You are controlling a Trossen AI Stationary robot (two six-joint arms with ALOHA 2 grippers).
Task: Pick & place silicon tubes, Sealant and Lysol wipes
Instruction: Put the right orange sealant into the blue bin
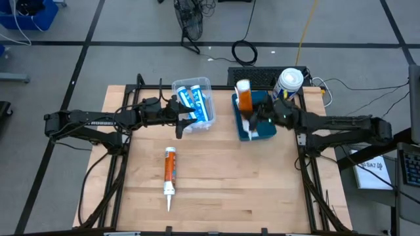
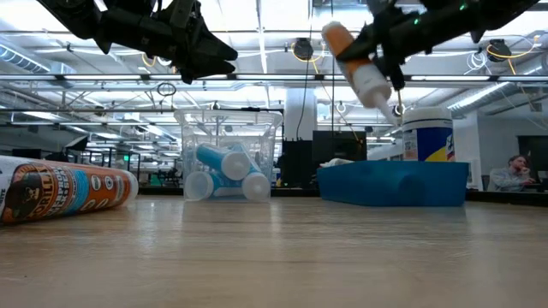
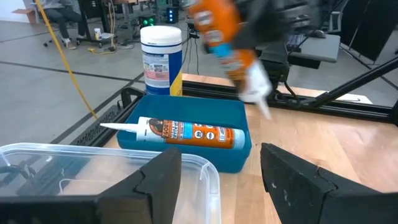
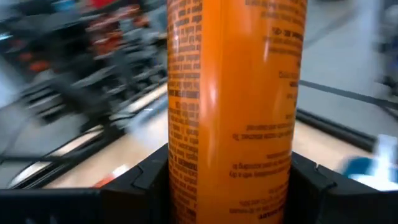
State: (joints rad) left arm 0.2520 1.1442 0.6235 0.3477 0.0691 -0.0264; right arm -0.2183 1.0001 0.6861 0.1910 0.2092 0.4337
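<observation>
Held aloft above the blue tray [image 1: 266, 130]: an orange sealant tube [image 1: 244, 98], clamped between the fingers of the right gripper [image 1: 252, 121], seen in the low view [image 2: 358, 60] tilted, white nozzle end down and toward the Lysol wipes [image 2: 427, 133], orange end up and away from them. Filling the right wrist view: the same tube's orange body [image 4: 236, 106], long axis running straight between the two dark fingers [image 4: 134, 180]. Lying flat inside the blue tray, shown only in the left wrist view: a second orange tube [image 3: 193, 132], long axis across the tray, white nozzle toward the desk's back edge. Standing upright just beyond the tray's far corner: the Lysol wipes canister [image 1: 289, 81], white lid up. Resting in the clear bin [image 1: 195, 105], beside the tray: blue silicone tubes [image 1: 197, 103], seen end-on in the low view [image 2: 224, 171] with white caps toward the camera. Poised at the clear bin's near rim: the left gripper [image 1: 180, 118], fingers part open and holding nothing. Well apart from the tray, on the bare wooden desk [image 1: 230, 183]: one more orange-and-white tube [image 1: 170, 172], long axis front to back, nozzle toward the desk's front edge.
</observation>
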